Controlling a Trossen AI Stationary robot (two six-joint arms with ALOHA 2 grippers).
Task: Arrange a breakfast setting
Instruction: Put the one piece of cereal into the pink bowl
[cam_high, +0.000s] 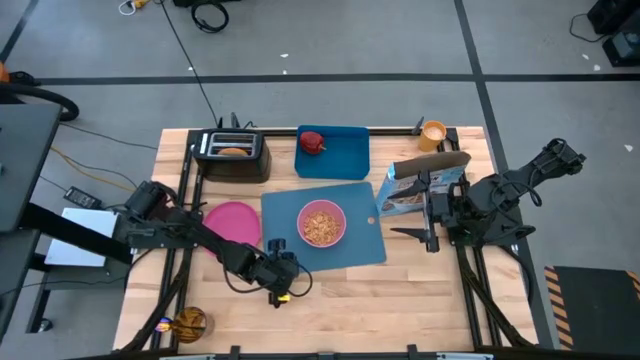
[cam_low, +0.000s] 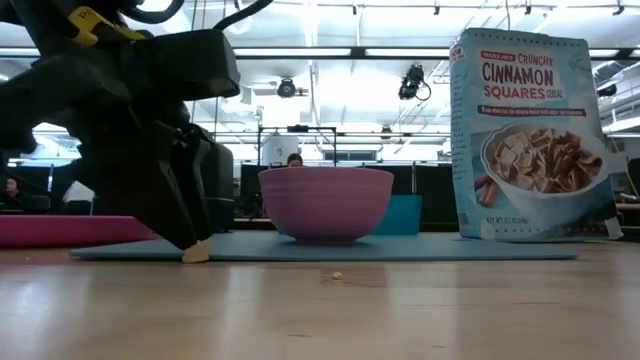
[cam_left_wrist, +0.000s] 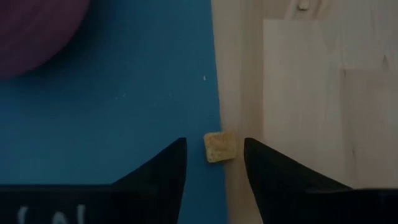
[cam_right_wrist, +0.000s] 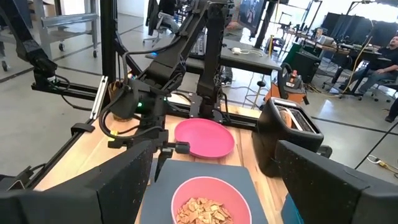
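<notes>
Bare table (cam_high: 400, 300) lies open; bowl (cam_high: 322, 222) and cereal box (cam_high: 420, 185) block mat (cam_high: 285, 215).

Grey floor (cam_high: 400, 40), ceiling strip lights (cam_low: 330, 52), cluttered lab desks (cam_right_wrist: 249, 56) beyond.

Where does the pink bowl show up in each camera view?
High view: pink bowl, centre, on the blue mat.
Low view: bowl in the middle, on the mat.
Left wrist view: only its rim, in a corner.
Right wrist view: bottom centre, full of cereal.
Shared landmark: the blue mat.

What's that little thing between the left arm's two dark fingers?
A small cereal square, lying loose at the blue mat's edge; the left wrist view shows it.
</notes>
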